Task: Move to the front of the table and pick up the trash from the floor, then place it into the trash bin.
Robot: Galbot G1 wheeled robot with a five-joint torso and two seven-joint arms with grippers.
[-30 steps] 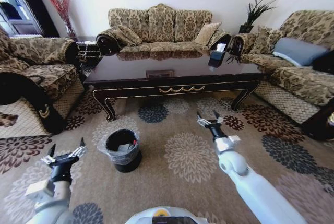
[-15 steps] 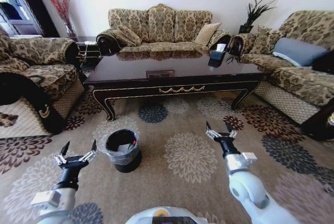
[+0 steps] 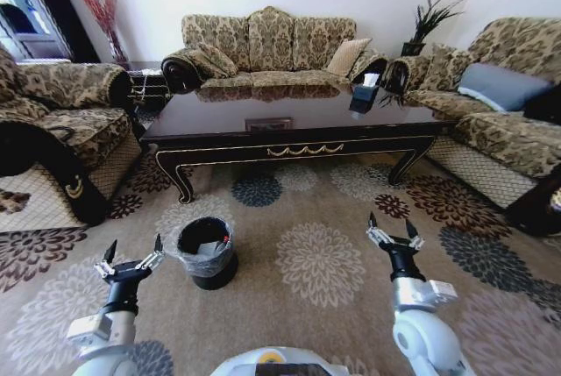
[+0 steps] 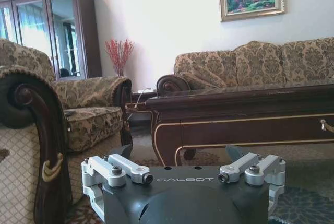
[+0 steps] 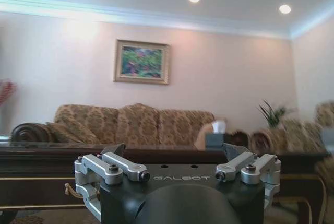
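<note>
The dark glossy table [image 3: 289,127] with its gold scroll apron stands across the room ahead. The black trash bin [image 3: 207,253] with a clear liner sits on the flowered floor [image 3: 320,262] in front of the table; pale bits and a red speck show inside it. Loose trash on the carpet is out of view. My left gripper [image 3: 134,249] hangs open just left of the bin, holding nothing. My right gripper [image 3: 391,229] is open and empty well to the bin's right. The left wrist view looks past the left gripper [image 4: 180,153] to the table [image 4: 240,110]; the right wrist view looks past the right gripper [image 5: 175,150] to the table [image 5: 47,157].
Patterned sofas ring the table: an armchair [image 3: 53,122] on the left, a sofa [image 3: 267,47] behind, another sofa [image 3: 500,104] on the right. A tissue box [image 3: 365,94] stands on the table's right end. Open carpet lies between the two arms.
The right arm has drawn back toward my body. The right gripper has moved right and nearer, away from the table's front; the left has shifted slightly. Both stayed open.
</note>
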